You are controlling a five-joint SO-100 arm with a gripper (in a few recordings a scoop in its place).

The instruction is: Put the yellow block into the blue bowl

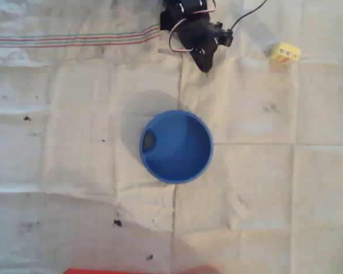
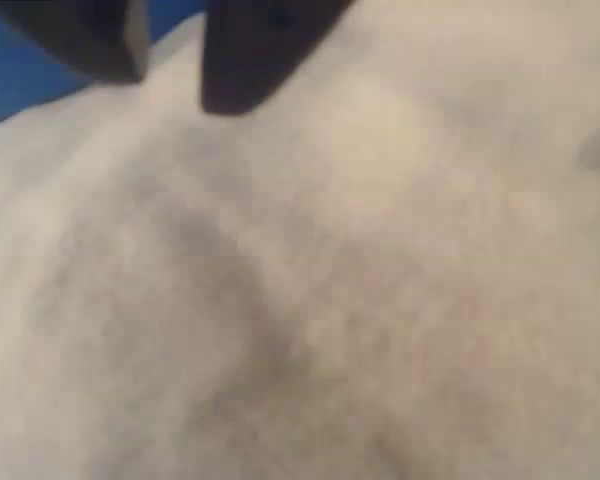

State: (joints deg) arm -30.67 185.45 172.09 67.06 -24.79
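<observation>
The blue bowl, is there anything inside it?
The blue bowl looks empty in the overhead view. A darker patch shows on its left inner wall, too blurry to identify. The yellow block lies outside, on the cloth. The part of the cloth under the bowl is covered.

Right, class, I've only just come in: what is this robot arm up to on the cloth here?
A dark robot arm sits at the top edge of the overhead view, its claw pointing down toward the blue bowl, holding nothing. The bowl stands in the middle of the white cloth. The yellow block lies on the cloth to the arm's right in that view, apart from both claw and bowl, so it has not been picked up. The wrist view is blurred, showing the claw's fingers slightly apart above the cloth.
</observation>
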